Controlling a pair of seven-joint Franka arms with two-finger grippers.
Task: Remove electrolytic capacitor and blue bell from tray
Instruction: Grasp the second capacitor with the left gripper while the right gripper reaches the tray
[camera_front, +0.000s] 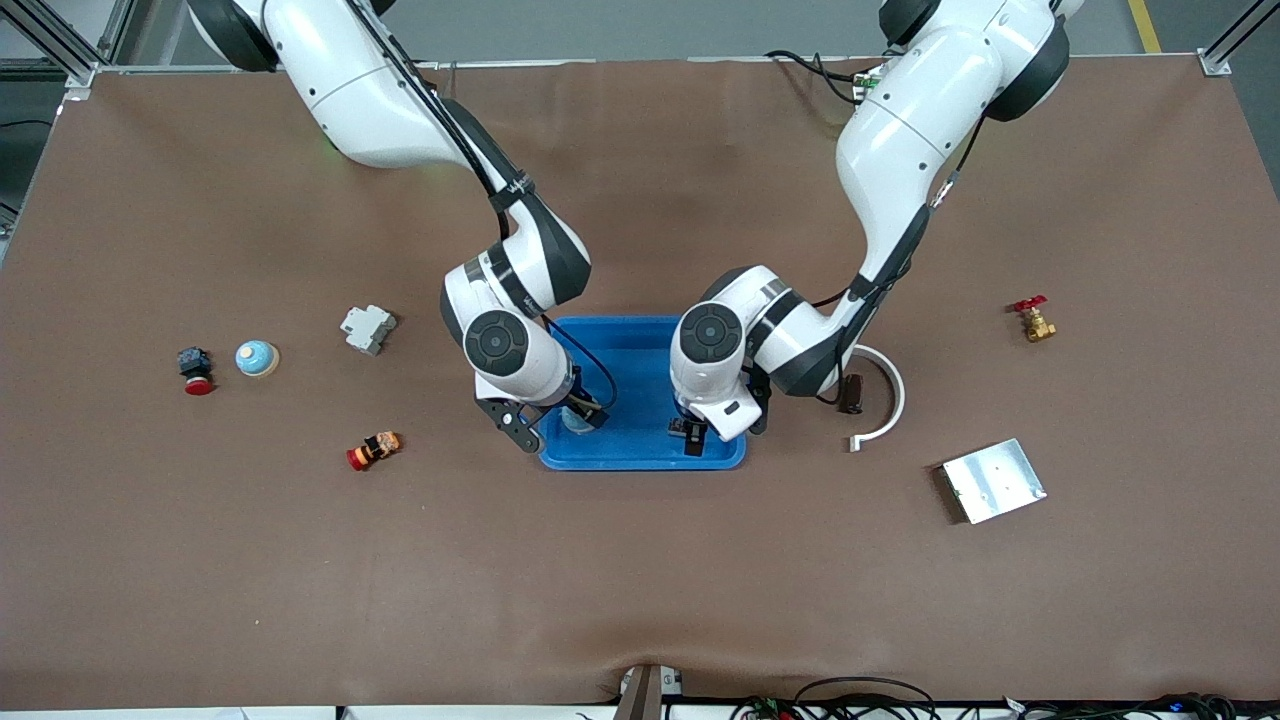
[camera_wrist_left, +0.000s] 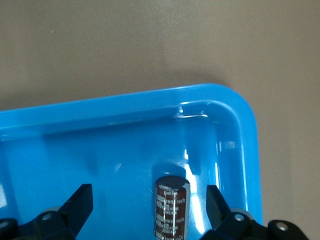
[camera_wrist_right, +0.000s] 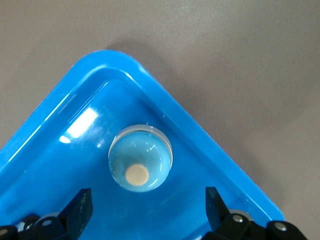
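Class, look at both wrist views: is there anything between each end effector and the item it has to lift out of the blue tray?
Nothing visible. The left end effector, open, hangs over the capacitor; the right end effector, open, hangs over the blue bell. Both items sit uncovered in the tray.

Capacitor (camera_wrist_left: 171, 209) cut off at left wrist view's edge; in front view arms hide part of bell (camera_wrist_right: 140, 158), part of tray (camera_front: 640, 455).

Surface (camera_front: 640, 600): brown mat, slightly wrinkled, evenly lit.
Frame (camera_front: 60, 50): aluminium rails at the corners.
Floor (camera_front: 640, 25): grey.
Cables (camera_front: 860, 695): along the near edge.
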